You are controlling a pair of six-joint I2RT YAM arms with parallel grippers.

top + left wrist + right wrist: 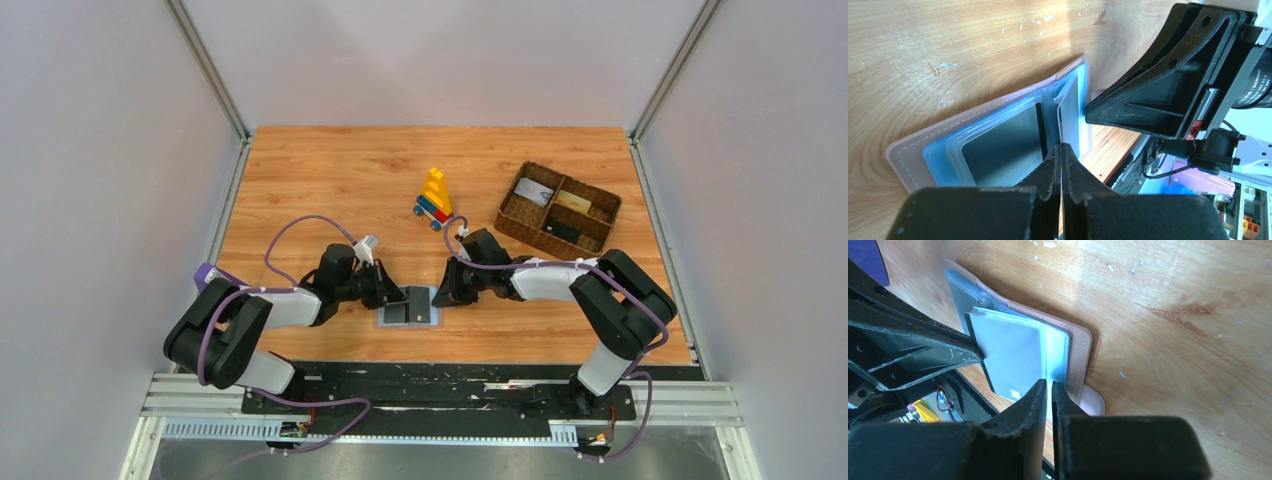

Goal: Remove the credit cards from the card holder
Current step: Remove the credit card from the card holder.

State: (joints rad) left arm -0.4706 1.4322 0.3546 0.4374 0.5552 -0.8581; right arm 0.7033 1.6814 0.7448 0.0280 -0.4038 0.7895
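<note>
The light-blue card holder point(408, 308) lies open on the wood near the table's front edge, pinkish cover down point(1079, 347). My left gripper point(398, 297) is shut on the edge of a thin greyish card point(1008, 357) that stands up from the holder's middle; its jaws meet on it in the left wrist view point(1062, 146). My right gripper point(1049, 384) is shut on the clear sleeve edge of the holder's right panel, just beside that card. A dark card point(1003, 150) sits in the left panel's pocket. The pinkish tab point(1093, 402) sticks out by the right fingers.
A brown woven basket point(603, 213) at the back right holds a greyish-white card point(535, 192), a tan-gold card point(572, 200) and a black card point(565, 230). A toy of coloured blocks point(435, 197) stands behind the grippers. The table's front edge runs just below the holder.
</note>
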